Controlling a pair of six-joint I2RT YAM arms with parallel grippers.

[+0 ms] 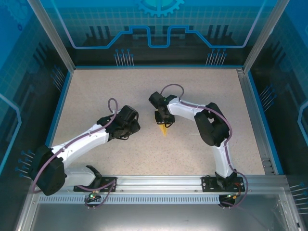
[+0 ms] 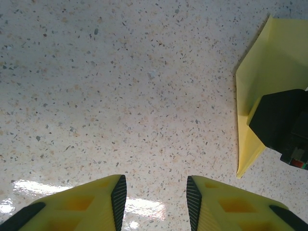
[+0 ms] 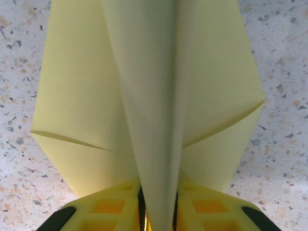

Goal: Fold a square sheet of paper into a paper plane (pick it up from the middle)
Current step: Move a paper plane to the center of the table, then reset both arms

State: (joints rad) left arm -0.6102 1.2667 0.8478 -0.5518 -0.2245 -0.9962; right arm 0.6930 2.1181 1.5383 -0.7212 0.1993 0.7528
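The pale-yellow paper plane (image 3: 159, 96) is folded into a pointed dart with wings spread to both sides. Its centre keel is between the pads of my right gripper (image 3: 158, 211), which is part open around it. From above, the right gripper (image 1: 162, 119) stands at the table's middle with the plane's yellow tip (image 1: 164, 129) poking out toward the near side. My left gripper (image 2: 155, 199) hovers low over bare table, open with nothing between its pads. The plane (image 2: 269, 86) lies to its right, partly behind the right gripper's black body (image 2: 281, 122).
The speckled beige tabletop (image 1: 144, 91) is bordered by blue walls and an aluminium rail (image 1: 159, 182) at the near edge. The left arm (image 1: 82, 142) reaches in from the near left, the right arm (image 1: 211, 127) from the near right.
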